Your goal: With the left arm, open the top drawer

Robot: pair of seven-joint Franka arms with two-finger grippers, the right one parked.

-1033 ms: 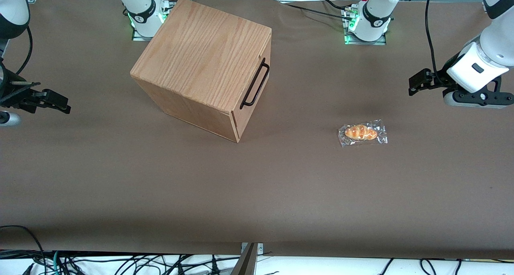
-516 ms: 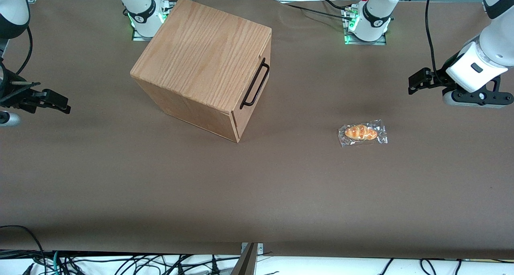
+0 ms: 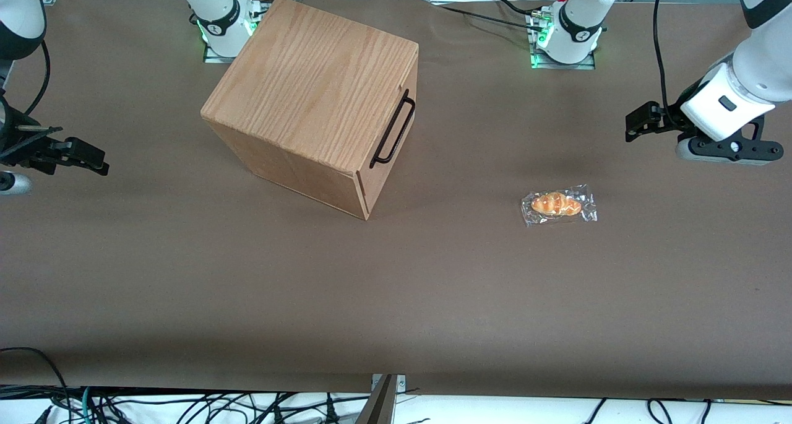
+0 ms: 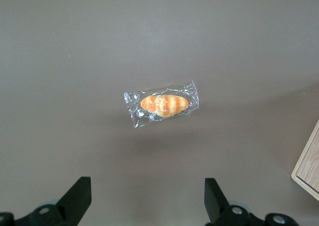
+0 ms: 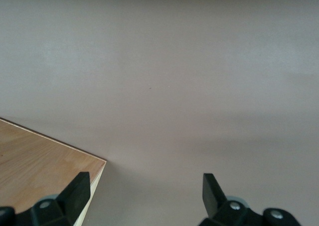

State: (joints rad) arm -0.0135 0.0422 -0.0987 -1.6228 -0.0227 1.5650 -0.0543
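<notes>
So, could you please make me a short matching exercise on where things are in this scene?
Things:
1. top drawer
2. wrapped bread roll
3. left arm's pincer
4. black bar handle

States:
A. open, in the air toward the working arm's end of the table
B. shut, flush in the wooden box
C. lying flat on the brown table
D. on the drawer front, ungrasped

Pairs: 1-B, 2-C, 3-A, 4-D
</notes>
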